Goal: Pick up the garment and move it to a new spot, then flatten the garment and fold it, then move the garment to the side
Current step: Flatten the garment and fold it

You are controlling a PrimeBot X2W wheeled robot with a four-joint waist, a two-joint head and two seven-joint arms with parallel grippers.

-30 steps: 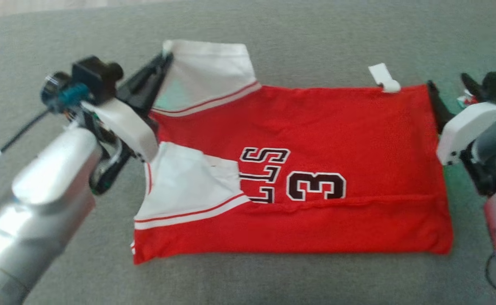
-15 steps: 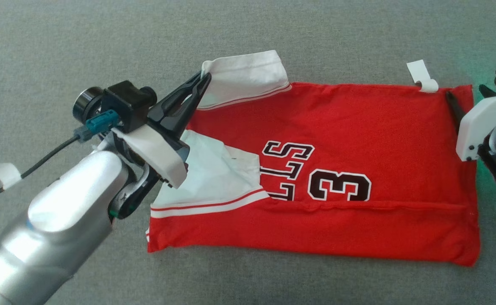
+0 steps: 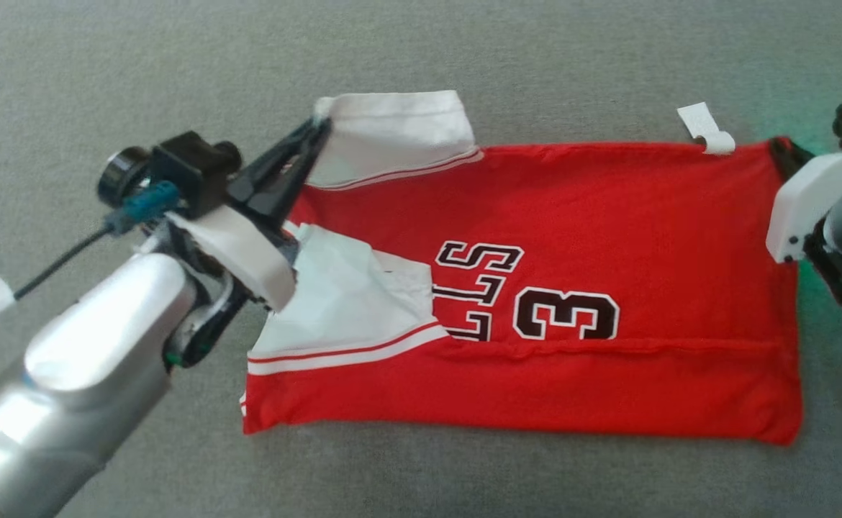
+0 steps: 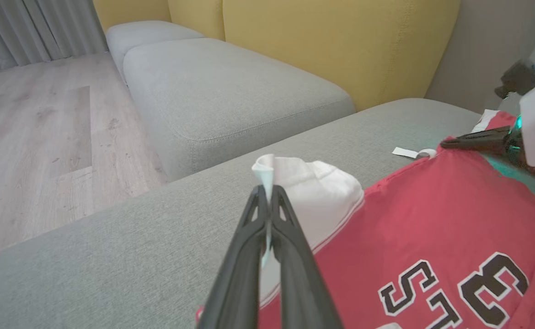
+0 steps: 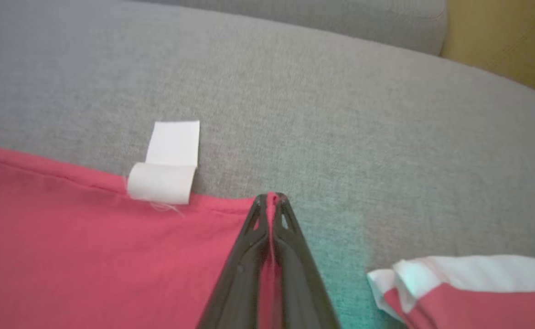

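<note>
**A:** Status?

**B:** The red knit jersey with white sleeves (image 3: 608,237) lies part-folded mid-cushion on the grey woven sofa seat (image 3: 464,57). The left gripper (image 3: 314,132) is pinched tight on the far sleeve's edge. The right gripper (image 5: 271,197) is clamped on the far red hem corner, beside a curled white label (image 3: 705,129).

**A:** Why both far corners?

**B:** Probably tensioning the limp cloth flat for the next fold.

The jersey (image 3: 608,237) is seen as soft matt knit cloth, pretty smooth. Under it, the grey cushion (image 3: 536,65) is covered in coarse woven fabric. Left of the jersey, a glossy silvery forearm (image 3: 83,360) and the matt black plastic left gripper (image 3: 320,126) are spotted, and smooth pale wood floor (image 4: 43,128) beyond.
</note>
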